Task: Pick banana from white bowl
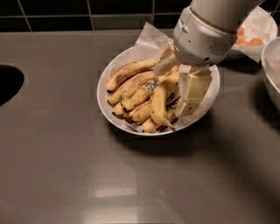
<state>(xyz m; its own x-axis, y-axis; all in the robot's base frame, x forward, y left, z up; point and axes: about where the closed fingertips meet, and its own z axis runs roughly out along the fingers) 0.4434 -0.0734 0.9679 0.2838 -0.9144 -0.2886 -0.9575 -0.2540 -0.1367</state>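
Observation:
The white bowl, wide and lined with crinkled white paper, sits mid-table and holds several bananas. The banana is the brightest yellow one, strongly curved, with a blue sticker, lying at the bowl's right side over browner spotted ones. My gripper reaches down from the upper right into the bowl. Its cream fingers stand on either side of the banana's upper end. The banana still rests on the pile. The wrist housing hides the bowl's far right part.
A smaller white bowl of round orange fruits stands at the back right. Another white dish's rim shows at the right edge. A dark round opening lies at the left edge. A black tiled wall runs behind the grey table.

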